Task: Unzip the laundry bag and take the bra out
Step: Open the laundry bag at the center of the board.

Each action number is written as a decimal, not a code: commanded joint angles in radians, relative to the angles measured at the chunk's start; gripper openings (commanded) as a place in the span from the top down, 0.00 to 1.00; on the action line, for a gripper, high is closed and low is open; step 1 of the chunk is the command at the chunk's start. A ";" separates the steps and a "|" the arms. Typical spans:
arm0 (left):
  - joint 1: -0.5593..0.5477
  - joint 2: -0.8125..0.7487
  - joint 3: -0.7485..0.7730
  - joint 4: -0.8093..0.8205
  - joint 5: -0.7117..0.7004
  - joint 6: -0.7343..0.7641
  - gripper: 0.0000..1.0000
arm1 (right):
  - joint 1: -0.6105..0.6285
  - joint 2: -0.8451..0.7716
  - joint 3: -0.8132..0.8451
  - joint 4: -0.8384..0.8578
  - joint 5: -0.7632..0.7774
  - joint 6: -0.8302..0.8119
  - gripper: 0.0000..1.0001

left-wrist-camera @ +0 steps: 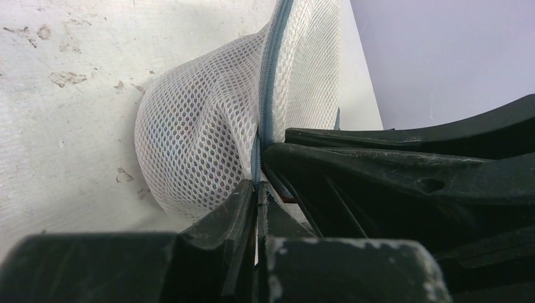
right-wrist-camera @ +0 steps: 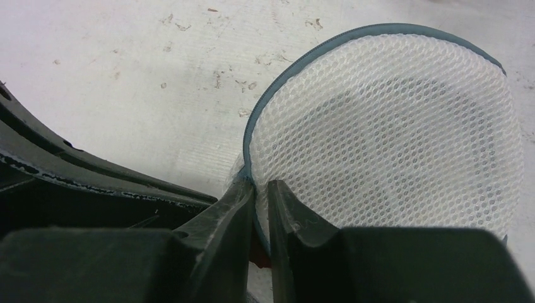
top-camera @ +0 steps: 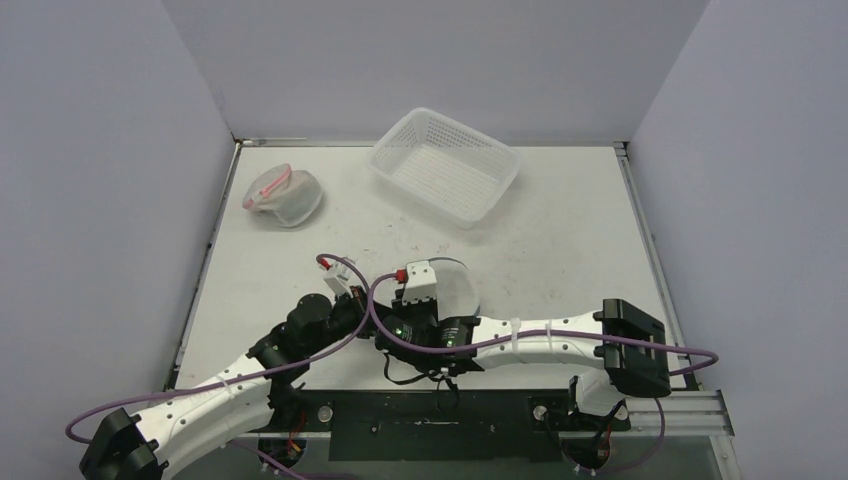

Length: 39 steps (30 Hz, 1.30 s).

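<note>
A white mesh laundry bag point(top-camera: 462, 288) with a grey-blue zipper rim lies at the front middle of the table. In the right wrist view it point(right-wrist-camera: 391, 139) is a round dome and a greyish shape shows through the mesh. The bra itself is hidden. My left gripper point(left-wrist-camera: 258, 184) is shut on the bag's zipper seam point(left-wrist-camera: 266, 95), right beside my right gripper. My right gripper point(right-wrist-camera: 260, 186) is closing on the grey-blue rim point(right-wrist-camera: 252, 132). A small dark red patch shows behind the jaws. In the top view both grippers, left point(top-camera: 366, 304) and right point(top-camera: 394, 318), meet at the bag's left edge.
A white perforated plastic basket point(top-camera: 445, 163) stands at the back middle. A second mesh bag with pink trim point(top-camera: 283, 195) lies at the back left near the wall. Grey walls close the table on three sides.
</note>
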 commanded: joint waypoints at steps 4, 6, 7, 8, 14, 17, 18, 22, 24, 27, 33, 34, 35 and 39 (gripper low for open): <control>-0.008 -0.002 0.015 0.057 0.000 0.001 1.00 | -0.001 -0.055 0.006 -0.015 0.034 0.016 0.95; -0.008 0.004 0.018 0.056 -0.004 0.003 1.00 | -0.001 -0.087 -0.014 -0.009 0.019 0.010 0.95; -0.008 0.006 0.021 0.054 -0.005 0.003 1.00 | -0.001 -0.106 -0.026 -0.006 0.011 0.009 0.95; -0.008 0.008 0.023 0.051 -0.008 0.004 1.00 | -0.003 -0.132 -0.044 0.000 0.000 0.005 0.95; -0.008 0.028 0.039 0.033 -0.027 0.013 1.00 | -0.011 -0.305 -0.120 0.011 -0.065 -0.045 0.95; -0.008 0.040 0.046 0.037 -0.033 0.014 1.00 | -0.015 -0.383 -0.137 -0.025 -0.096 -0.059 0.95; -0.007 0.044 0.048 0.036 -0.036 0.015 1.00 | -0.015 -0.409 -0.143 -0.040 -0.098 -0.066 0.95; -0.006 0.053 0.056 0.025 -0.051 0.017 1.00 | -0.016 -0.508 -0.166 -0.180 -0.026 -0.040 0.95; -0.006 0.056 0.061 0.016 -0.064 0.014 1.00 | -0.016 -0.549 -0.166 -0.308 0.029 0.019 0.95; -0.006 0.069 0.079 -0.002 -0.077 0.016 1.00 | -0.015 -0.608 -0.169 -0.460 0.093 0.128 0.95; -0.005 0.085 0.093 -0.018 -0.102 0.026 1.00 | -0.016 -0.770 -0.212 -0.590 0.154 0.279 0.95; -0.005 0.087 0.095 -0.020 -0.103 0.028 1.00 | -0.016 -0.813 -0.223 -0.602 0.161 0.302 0.95; -0.005 0.090 0.096 -0.024 -0.105 0.029 1.00 | -0.014 -0.842 -0.232 -0.616 0.167 0.323 0.95; -0.002 0.093 0.091 -0.039 -0.113 0.028 1.00 | -0.016 -0.942 -0.261 -0.699 0.190 0.440 0.82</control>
